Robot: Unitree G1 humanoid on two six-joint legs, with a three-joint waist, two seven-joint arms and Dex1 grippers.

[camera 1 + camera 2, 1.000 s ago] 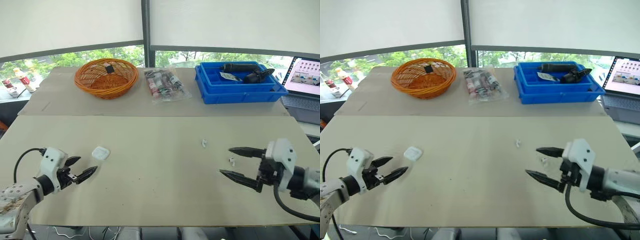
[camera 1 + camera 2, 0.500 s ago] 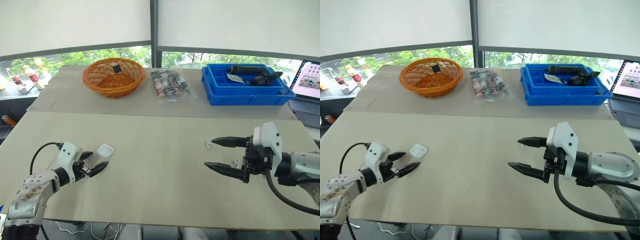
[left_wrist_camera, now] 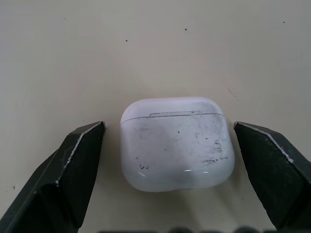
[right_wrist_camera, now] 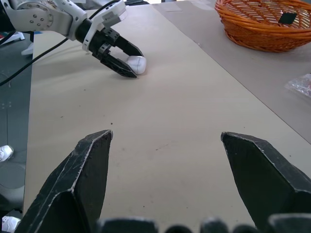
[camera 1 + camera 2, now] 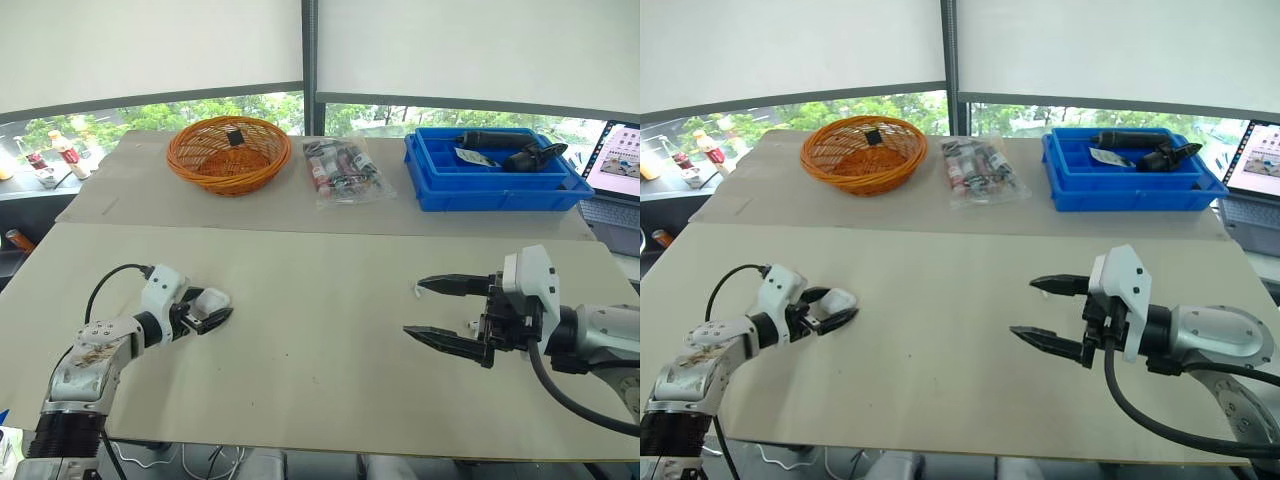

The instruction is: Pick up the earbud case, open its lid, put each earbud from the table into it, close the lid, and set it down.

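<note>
I see the earbud case [image 3: 176, 143] lying shut on the beige table [image 5: 320, 270] between my left gripper's [image 5: 214, 306] fingers, a small gap either side; my right gripper [image 5: 413, 307] hovers spread wide; behind stand a basket [image 5: 229, 155], a blue tray [image 5: 480, 190], a laptop [image 5: 615, 160] and half-drawn blinds [image 5: 150, 50].

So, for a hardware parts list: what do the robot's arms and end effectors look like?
Silver-grey arms, white wrist housings, looping black cables. The left end effector and right end effector each have two black, pointed fingers.
</note>
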